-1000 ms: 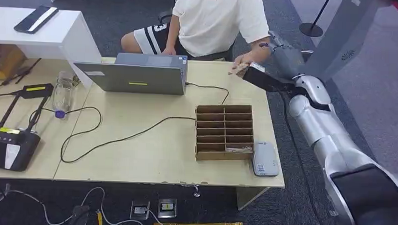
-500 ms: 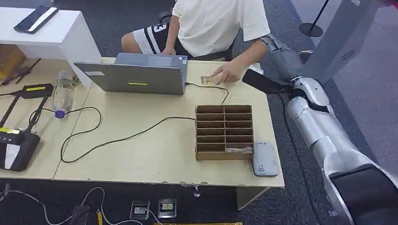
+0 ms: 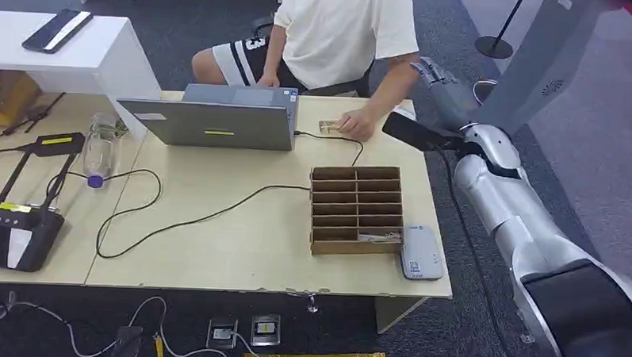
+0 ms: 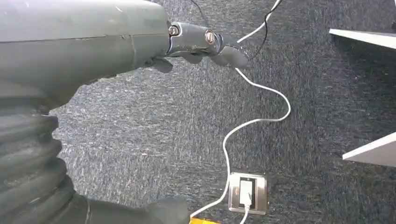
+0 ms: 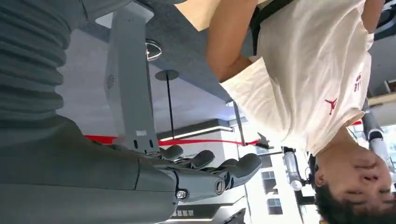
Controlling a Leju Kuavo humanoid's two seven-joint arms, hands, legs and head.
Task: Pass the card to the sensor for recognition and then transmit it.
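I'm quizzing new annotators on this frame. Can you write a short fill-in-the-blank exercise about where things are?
1. The card lies on the table under a ____'s hand.
2. The grey sensor sits beside the cardboard ____.
3. The right robot hand holds ____.
4. The laptop stands with its lid ____.

Missing words: person; organizer; nothing; open

On my desk point(image 3: 239, 247): laptop point(image 3: 212, 121) at the far edge; card point(image 3: 328, 126) just right of it, under a person's hand point(image 3: 357, 124); compartment box point(image 3: 356, 208) nearer me; sensor point(image 3: 420, 251) right of the box, at the front corner.
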